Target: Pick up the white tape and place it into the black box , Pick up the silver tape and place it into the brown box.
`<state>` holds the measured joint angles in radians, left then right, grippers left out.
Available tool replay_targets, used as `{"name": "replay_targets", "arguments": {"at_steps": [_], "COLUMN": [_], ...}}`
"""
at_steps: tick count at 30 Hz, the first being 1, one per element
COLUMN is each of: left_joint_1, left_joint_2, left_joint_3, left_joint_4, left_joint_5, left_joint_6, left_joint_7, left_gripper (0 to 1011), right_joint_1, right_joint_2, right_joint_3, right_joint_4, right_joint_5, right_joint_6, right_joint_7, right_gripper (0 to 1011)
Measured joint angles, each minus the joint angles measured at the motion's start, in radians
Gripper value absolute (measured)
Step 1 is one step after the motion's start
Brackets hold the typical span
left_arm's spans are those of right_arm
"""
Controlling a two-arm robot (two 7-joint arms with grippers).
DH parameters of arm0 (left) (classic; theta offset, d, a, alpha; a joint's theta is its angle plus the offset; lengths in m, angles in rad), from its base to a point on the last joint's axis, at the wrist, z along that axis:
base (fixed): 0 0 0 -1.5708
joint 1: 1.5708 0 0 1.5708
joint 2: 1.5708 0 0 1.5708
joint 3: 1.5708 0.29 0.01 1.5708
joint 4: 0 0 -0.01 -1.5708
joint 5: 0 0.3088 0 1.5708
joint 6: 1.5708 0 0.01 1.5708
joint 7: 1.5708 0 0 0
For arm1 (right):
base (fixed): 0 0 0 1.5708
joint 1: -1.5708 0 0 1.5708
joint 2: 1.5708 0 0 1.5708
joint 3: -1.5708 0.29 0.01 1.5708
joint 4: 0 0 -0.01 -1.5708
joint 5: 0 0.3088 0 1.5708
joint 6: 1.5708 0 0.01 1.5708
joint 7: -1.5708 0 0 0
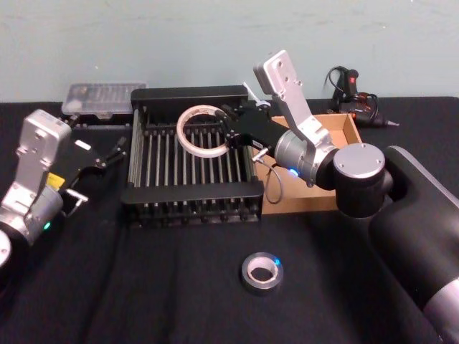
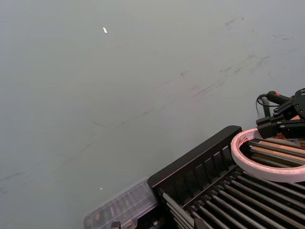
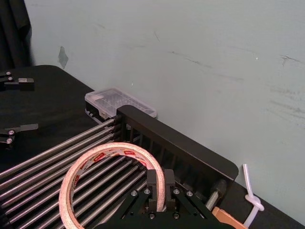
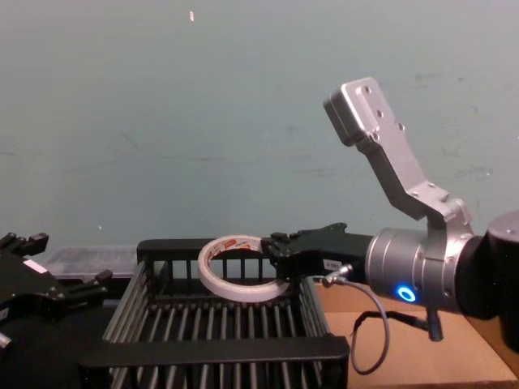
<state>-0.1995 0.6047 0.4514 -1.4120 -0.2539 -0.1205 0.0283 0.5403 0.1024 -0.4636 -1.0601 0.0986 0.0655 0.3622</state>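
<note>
My right gripper (image 1: 228, 136) is shut on the rim of the white tape (image 1: 181, 136). It holds the roll, with red markings round its inner ring, tilted just above the bars of the black box (image 1: 190, 192), over its far half. In the right wrist view the fingers (image 3: 158, 183) pinch the white tape (image 3: 114, 149) over the black box (image 3: 181, 143). The silver tape (image 1: 259, 288) lies flat on the table in front of the crate. The brown box (image 1: 301, 202) sits right of the crate, partly hidden by my right arm. My left gripper (image 1: 107, 154) rests open left of the crate.
A clear plastic case (image 1: 100, 97) lies behind the crate's far left corner. A black corded tool (image 1: 355, 93) sits at the back right behind the cardboard tray. A white zip tie (image 3: 250, 195) hangs near the right wrist. Black cloth covers the table.
</note>
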Motion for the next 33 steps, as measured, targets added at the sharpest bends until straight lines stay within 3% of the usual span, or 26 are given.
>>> {"name": "replay_targets", "arguments": {"at_steps": [23, 28, 31, 33], "left_joint_1": [0.000, 0.000, 0.000, 0.000], "left_joint_2": [0.000, 0.000, 0.000, 0.000], "left_joint_3": [0.000, 0.000, 0.000, 0.000], "left_joint_4": [0.000, 0.000, 0.000, 0.000], "left_joint_5": [0.000, 0.000, 0.000, 0.000], "left_joint_6": [0.000, 0.000, 0.000, 0.000], "left_joint_7": [0.000, 0.000, 0.000, 0.000], "left_gripper": [1001, 1001, 1001, 1001], "right_joint_1": [-0.001, -0.002, -0.002, -0.002], "right_joint_2": [0.001, 0.001, 0.001, 0.001], "right_joint_3": [0.001, 0.002, 0.002, 0.002], "right_joint_4": [-0.004, -0.004, -0.005, -0.005], "right_joint_5": [0.003, 0.004, 0.004, 0.004], "right_joint_6": [0.001, 0.002, 0.002, 0.002], "right_joint_7": [-0.002, -0.002, -0.002, -0.002], "right_gripper": [103, 209, 346, 383]}}
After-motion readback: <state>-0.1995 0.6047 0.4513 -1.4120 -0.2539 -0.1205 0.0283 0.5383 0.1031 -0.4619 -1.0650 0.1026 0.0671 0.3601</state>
